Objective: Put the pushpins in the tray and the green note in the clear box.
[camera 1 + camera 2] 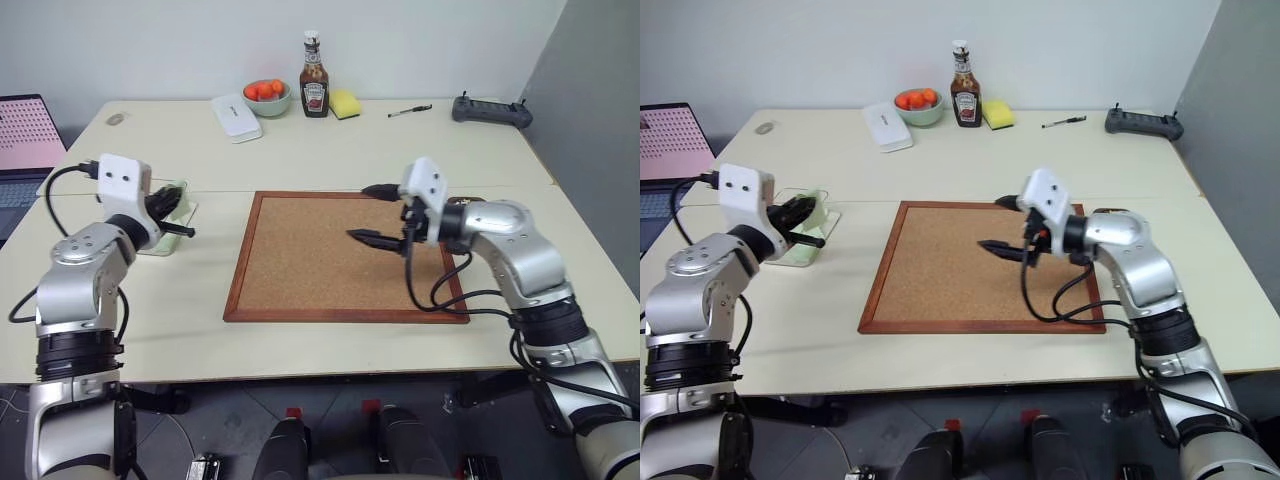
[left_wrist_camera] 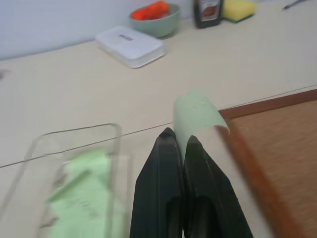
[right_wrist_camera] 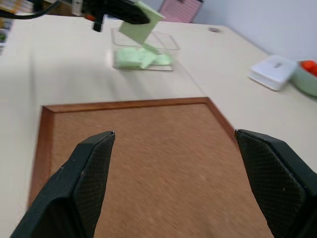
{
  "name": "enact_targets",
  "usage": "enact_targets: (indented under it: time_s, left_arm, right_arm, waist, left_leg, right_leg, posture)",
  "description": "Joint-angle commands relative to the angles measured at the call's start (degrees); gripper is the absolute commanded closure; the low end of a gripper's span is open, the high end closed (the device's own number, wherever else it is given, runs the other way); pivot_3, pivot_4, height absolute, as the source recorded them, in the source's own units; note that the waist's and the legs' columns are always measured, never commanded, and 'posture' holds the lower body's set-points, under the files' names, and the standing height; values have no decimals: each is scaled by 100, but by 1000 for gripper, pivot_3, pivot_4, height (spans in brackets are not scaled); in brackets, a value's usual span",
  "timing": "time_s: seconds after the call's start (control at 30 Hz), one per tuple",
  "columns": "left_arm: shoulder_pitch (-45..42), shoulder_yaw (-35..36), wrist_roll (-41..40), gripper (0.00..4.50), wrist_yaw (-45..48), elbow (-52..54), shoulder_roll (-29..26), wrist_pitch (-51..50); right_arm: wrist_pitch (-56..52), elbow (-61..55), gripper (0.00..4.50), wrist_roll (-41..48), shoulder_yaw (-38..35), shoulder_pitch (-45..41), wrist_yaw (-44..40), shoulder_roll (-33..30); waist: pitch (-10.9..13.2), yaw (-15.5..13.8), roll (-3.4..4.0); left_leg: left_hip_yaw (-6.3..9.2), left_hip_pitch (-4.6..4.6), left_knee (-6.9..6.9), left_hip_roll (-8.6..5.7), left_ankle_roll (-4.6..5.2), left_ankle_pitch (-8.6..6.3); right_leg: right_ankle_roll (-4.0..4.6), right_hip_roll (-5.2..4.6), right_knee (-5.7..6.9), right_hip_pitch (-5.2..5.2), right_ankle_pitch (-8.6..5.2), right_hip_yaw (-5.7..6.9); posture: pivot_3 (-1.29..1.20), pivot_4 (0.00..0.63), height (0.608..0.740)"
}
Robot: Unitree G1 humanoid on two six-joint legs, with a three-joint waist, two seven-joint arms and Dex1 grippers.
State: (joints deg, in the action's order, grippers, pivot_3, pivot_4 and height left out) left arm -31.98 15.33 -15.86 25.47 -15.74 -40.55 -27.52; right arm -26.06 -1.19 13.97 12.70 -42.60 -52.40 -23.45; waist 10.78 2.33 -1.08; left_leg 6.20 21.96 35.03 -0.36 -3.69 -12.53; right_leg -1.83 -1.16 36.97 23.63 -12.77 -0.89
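Observation:
My left gripper point(image 1: 183, 229) is shut on the green note point(image 2: 195, 116), a pale mint slip sticking up from between the fingertips. It hovers at the near edge of the clear box point(image 1: 168, 213), which stands at the left of the table with other green slips point(image 2: 84, 191) lying in it. Over the middle of the cork board, my right gripper point(image 1: 372, 213) hangs open with nothing between its fingers point(image 3: 94, 168). A dark low edge point(image 1: 470, 200) behind my right wrist may be the tray. I can make out no pushpins.
A large wood-framed cork board point(image 1: 300, 270) lies in the table's centre. Along the back stand a white flat case point(image 1: 236, 117), a bowl of orange fruit point(image 1: 267, 97), a sauce bottle point(image 1: 314, 80), a yellow sponge point(image 1: 345, 104), a pen point(image 1: 410, 111) and a black controller point(image 1: 490, 110). A laptop point(image 1: 25, 140) sits far left.

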Motion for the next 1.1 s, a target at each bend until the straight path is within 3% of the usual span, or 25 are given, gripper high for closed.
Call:
enact_targets:
  time_s: [0.03, 0.37, 0.77, 0.9, 1.1]
  left_arm:
    - [-406, 128, 275, 4500, -155, -789, -200, 518]
    - [-1134, 47, 715, 4500, -378, -2395, -283, 1353]
    - [-1272, 44, 831, 2230, -358, -2720, -339, 1503]
    - [-1226, 68, 695, 1499, -250, -2169, -153, 1883]
    - [-624, -358, 497, 1499, 399, -484, 180, 1477]
  right_arm:
    - [-158, -271, 391, -66, 89, -190, 223, 199]
    - [-345, -487, 391, -65, 168, -98, 370, 347]
    - [-498, -530, 348, -37, 133, -68, 421, 381]
    - [-483, -550, 348, -36, 53, -32, 473, 360]
    - [-286, -745, 348, -63, -401, 440, 866, 239]
  waist:
    - [0, -34, 0]
    - [-2, -49, -4]
    - [-2, -42, -4]
    - [-2, -43, -4]
    - [-3, -66, -6]
  left_leg:
    - [0, 3, 0, 0, 0, 0]
    - [0, 54, 3, 0, -2, 1]
    - [-1, 54, 3, 0, -2, 1]
    - [0, 55, 4, 0, -2, 1]
    - [3, 62, 8, -6, -2, 1]
  right_leg:
    - [0, 0, 0, 4, 0, 0]
    - [0, -3, 11, 52, 3, 2]
    - [0, -2, 12, 52, 3, 2]
    - [0, -2, 13, 52, 3, 3]
    - [0, -9, 10, 49, 5, 1]
  posture:
    - [0, 150, 740]
    - [0, 150, 740]
    - [0, 150, 740]
    - [0, 150, 740]
    - [0, 150, 740]
